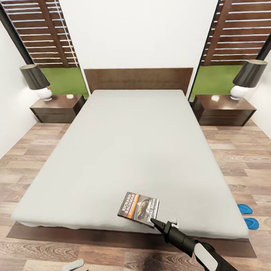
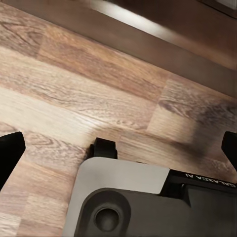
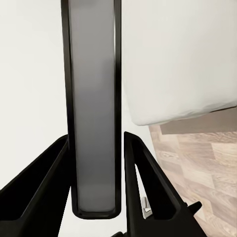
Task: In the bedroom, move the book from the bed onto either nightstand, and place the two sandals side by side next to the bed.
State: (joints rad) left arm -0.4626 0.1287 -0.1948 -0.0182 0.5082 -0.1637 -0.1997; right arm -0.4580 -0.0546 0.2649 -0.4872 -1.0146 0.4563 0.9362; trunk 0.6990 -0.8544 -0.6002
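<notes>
Gripped edge-on between the narrow jaws of the right gripper (image 3: 96, 197) is the book (image 1: 139, 209), at the foot of the grey bed (image 1: 128, 151). Low over the wood floor (image 2: 74, 89) hangs the left gripper (image 2: 118, 148), jaws wide. Two blue sandals (image 1: 248, 216) are seen beside the bed's right corner.

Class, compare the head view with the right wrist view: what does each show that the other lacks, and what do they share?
Head view: the whole bed, two nightstands, both sandals, and the book's cover.

Right wrist view: the book's page edge standing between the right gripper's fingers, which close on it.

Both: mattress, wood floor, book, right gripper.
</notes>
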